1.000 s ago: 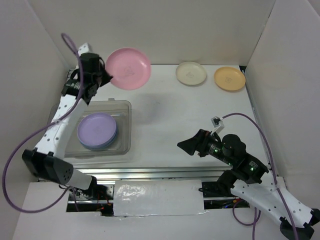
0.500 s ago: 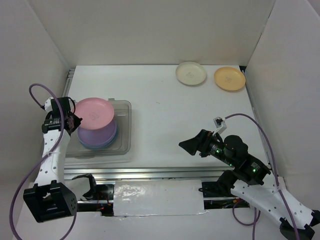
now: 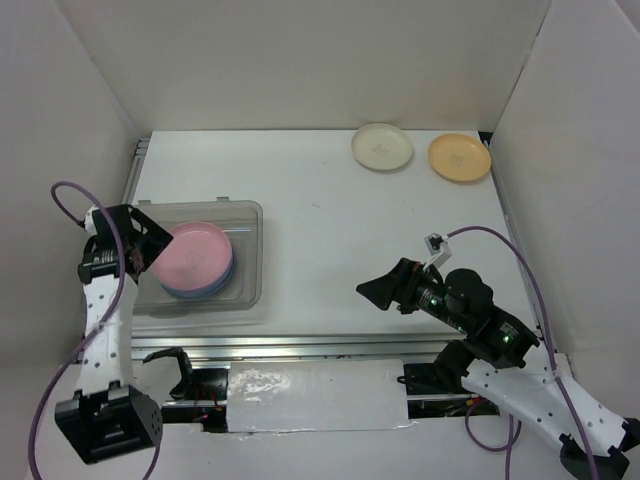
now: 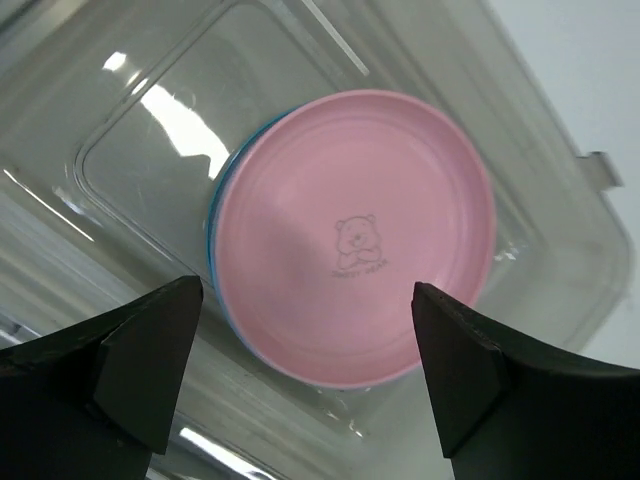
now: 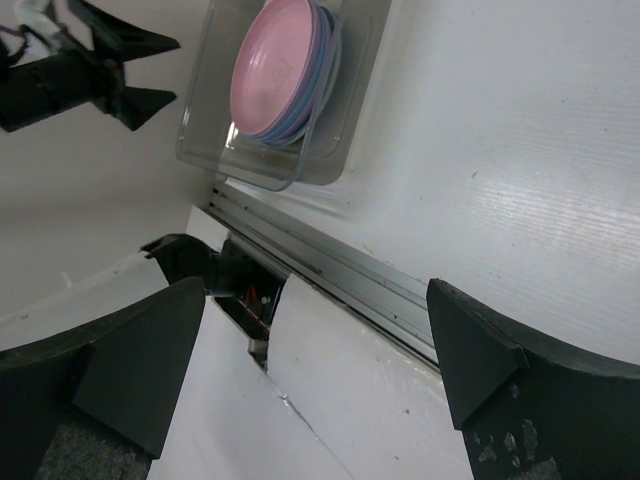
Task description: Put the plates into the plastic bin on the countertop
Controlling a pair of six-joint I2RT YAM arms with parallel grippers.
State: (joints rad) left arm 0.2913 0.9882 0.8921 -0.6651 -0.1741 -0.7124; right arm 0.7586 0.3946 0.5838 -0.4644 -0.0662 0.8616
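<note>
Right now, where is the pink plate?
In the top view, the pink plate lies on the left, inside the plastic bin, on top of the other plates, beside the open left gripper.

We see the bin (image 4: 140, 170) as clear, glossy plastic that catches bright streaks of glare. The pink plate (image 4: 350, 235) inside it looks smooth, with a soft satin sheen and a faint printed bear. The countertop (image 5: 520, 150) is matt white with fine ribbed lines, and the rail (image 5: 330, 275) at its edge is dull grey metal. The cream plate (image 3: 381, 147) and the orange plate (image 3: 459, 157) look matt.
</note>
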